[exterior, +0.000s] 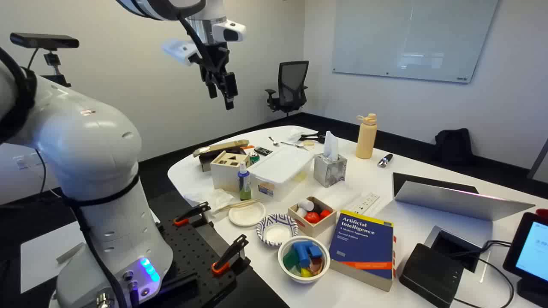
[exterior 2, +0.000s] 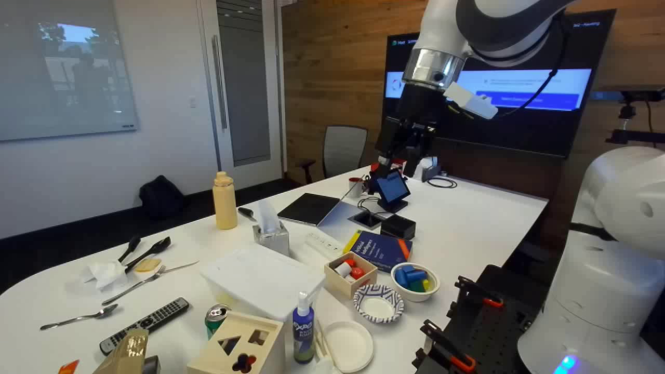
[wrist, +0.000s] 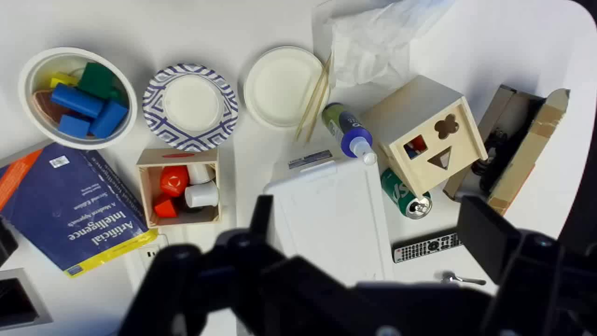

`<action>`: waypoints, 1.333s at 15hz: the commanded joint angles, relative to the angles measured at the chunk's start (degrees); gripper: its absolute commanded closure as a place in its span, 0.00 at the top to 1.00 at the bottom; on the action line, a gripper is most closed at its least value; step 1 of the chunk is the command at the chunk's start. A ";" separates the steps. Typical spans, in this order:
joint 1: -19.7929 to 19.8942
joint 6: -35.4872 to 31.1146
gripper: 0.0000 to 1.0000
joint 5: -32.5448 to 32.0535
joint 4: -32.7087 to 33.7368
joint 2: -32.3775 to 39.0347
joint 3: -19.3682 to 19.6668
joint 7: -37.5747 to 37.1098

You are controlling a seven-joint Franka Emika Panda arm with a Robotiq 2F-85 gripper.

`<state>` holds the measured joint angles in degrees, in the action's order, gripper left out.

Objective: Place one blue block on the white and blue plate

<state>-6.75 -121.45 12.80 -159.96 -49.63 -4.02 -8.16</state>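
A: Where are the small, solid-blue toy blocks (wrist: 108, 120)?

B: Inside the deep, round white bowl (wrist: 26, 95). Three of them show in the wrist view, lying with a dark green block (wrist: 95, 80), a small yellow block (wrist: 61, 80) and a reddish-brown piece (wrist: 48, 109).

A: And the round white and blue plate (wrist: 192, 103) with geometric lines around its rim?

B: On the white table (wrist: 200, 28), just beside the bowl, its plain centre facing up.

A: What about the black two-fingered gripper (wrist: 368, 217)?

B: Its fingers stand wide apart in the wrist view, and both exterior views show it high above the table, well apart from the blocks and the plate.

A: What lies nearest?

B: A thick dark-blue book (wrist: 70, 200) titled "Artificial Intelligence", just beside the bowl. Near the plate, a square pale wooden box (wrist: 151, 159) holds red and white pieces (wrist: 173, 181). On the side of the plate away from the bowl is a plain round white plate (wrist: 275, 86), with two thin wooden sticks (wrist: 306, 116) crossing its edge in the wrist view.

A: And farther out?

B: A white-lidded plastic container (wrist: 326, 219), a purple-and-green spray bottle (exterior 2: 304, 332), a pale wooden cube (wrist: 417, 114) with cut-out holes and, upright in both exterior views, a tall yellow bottle (exterior 2: 225, 205).
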 commanded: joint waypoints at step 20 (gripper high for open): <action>14.10 -15.59 1.00 -1.32 20.01 54.03 11.69 -1.37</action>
<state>6.47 -131.84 9.54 -143.32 -4.20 6.91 -8.11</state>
